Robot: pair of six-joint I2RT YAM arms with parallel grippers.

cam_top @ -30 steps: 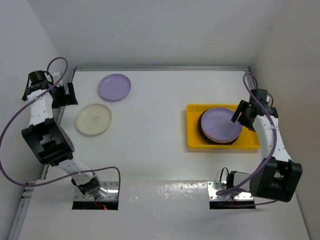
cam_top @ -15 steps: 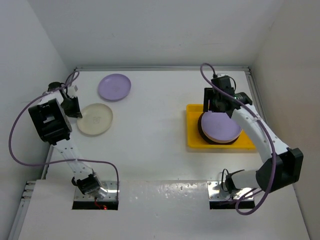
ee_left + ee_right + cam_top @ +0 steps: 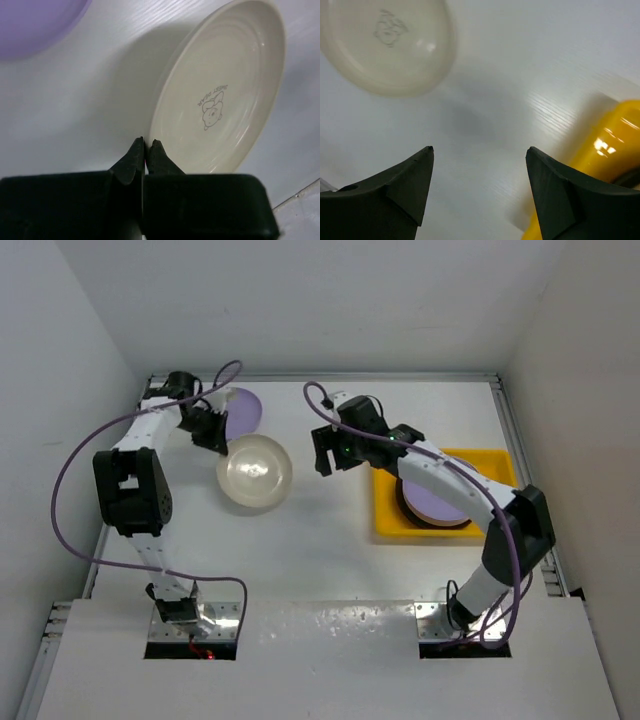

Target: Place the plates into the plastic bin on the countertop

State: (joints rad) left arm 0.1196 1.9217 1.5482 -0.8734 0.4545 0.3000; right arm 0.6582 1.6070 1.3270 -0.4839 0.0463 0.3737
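My left gripper (image 3: 217,442) is shut on the left rim of a cream plate (image 3: 254,471), which hangs tilted above the countertop (image 3: 300,560). In the left wrist view the jaws (image 3: 146,145) pinch that rim, and the plate (image 3: 220,90) shows a small printed bear. A lavender plate (image 3: 243,411) lies flat behind the left arm. The yellow plastic bin (image 3: 386,521) at the right holds a stack of plates with a lavender one (image 3: 445,503) on top. My right gripper (image 3: 322,461) is open and empty over the bare countertop, between the cream plate (image 3: 385,40) and the bin (image 3: 610,145).
White walls close in the countertop at the left, back and right. The right arm's forearm stretches across the bin and hides part of the stack. Both arm bases stand at the near edge, with purple cables looping above them.
The left gripper closed on the cream plate's rim, then lifted it up and to the right. The right arm swung left from over the bin to the middle of the countertop.
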